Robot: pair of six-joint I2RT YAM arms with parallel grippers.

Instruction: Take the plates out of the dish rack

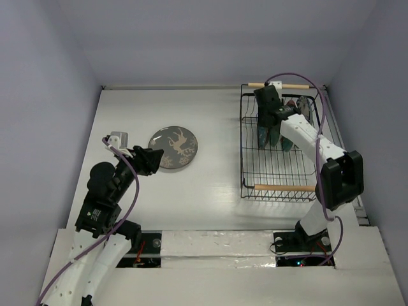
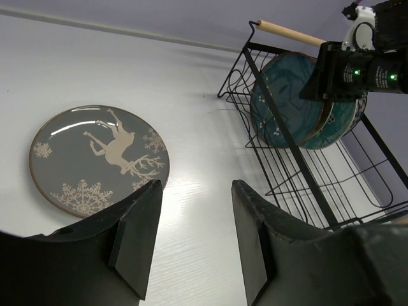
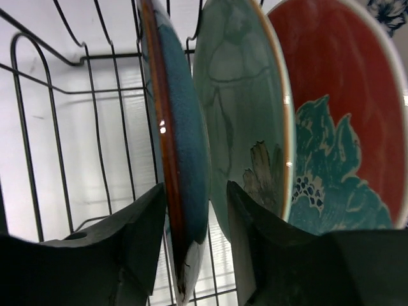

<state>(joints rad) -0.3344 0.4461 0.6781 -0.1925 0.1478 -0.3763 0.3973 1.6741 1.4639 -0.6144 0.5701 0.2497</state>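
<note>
Over the dish rack's (image 1: 244, 159) 12 o'clock end, my right claw (image 3: 196, 188) straddles the glossy teal plate (image 3: 185, 146).
Its jaws stand half open on either side of that rim with a gap showing, so I judge nothing is gripped. The plate stands on edge, outermost in its row, which makes it the natural first lift. The pale green plate (image 3: 242, 115) and red plate (image 3: 338, 95) wait at its 3 o'clock. My left claw (image 2: 194, 185) hangs open and empty beside the deer plate (image 2: 99, 159), which lies flat on the counter (image 2: 191, 83) at 9 o'clock.
</note>
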